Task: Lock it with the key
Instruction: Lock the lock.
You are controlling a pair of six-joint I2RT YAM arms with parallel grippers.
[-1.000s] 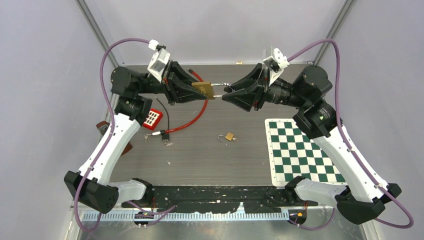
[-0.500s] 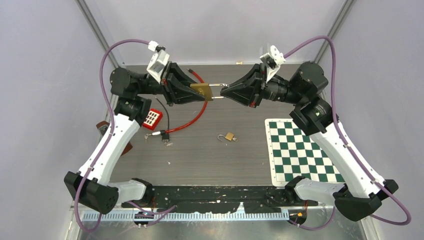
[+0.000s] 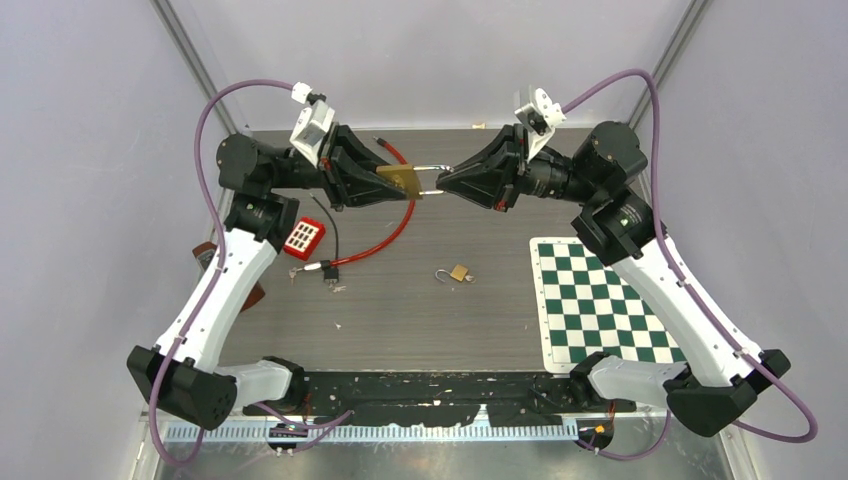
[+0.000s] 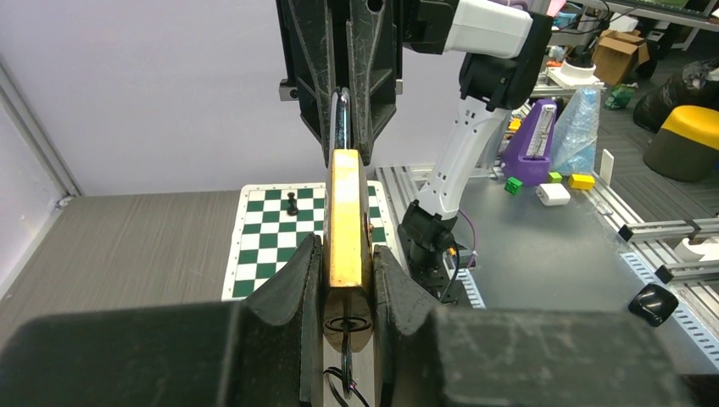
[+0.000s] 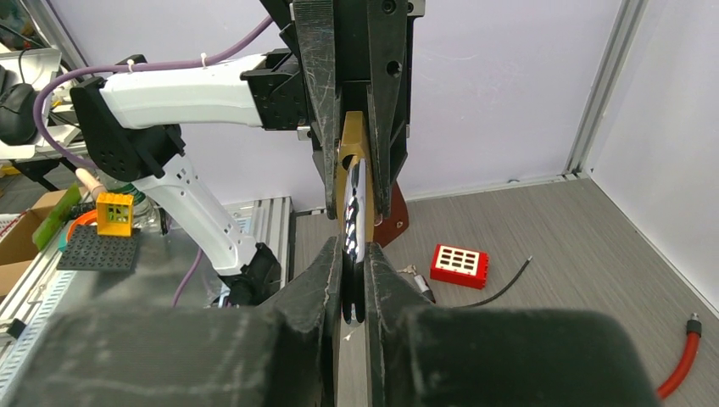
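Observation:
My left gripper [image 3: 405, 184] is shut on a brass padlock [image 3: 401, 179], held in the air over the far middle of the table. In the left wrist view the padlock body [image 4: 346, 216] sits edge-on between my left gripper's [image 4: 348, 254] fingers, with a thin wire ring [image 4: 348, 326] hanging under it. I cannot clearly make out the key. My right gripper [image 3: 447, 180] faces the left one and is shut on the padlock's steel shackle [image 3: 434, 167]. The right wrist view shows my right gripper [image 5: 353, 254] clamped on the shackle [image 5: 356, 212], with the brass body [image 5: 349, 161] beyond.
A small second padlock [image 3: 457, 273] lies open on the table's middle. A green chessboard mat [image 3: 600, 305] lies at the right. A red brick [image 3: 304, 236], a red cable [image 3: 385, 235], a black lead [image 3: 330, 268] and a brown object [image 3: 205, 255] lie at the left.
My right gripper has moved left toward the padlock, its wrist has turned, and its fingers look narrower on the shackle. The left gripper and padlock have shifted slightly left.

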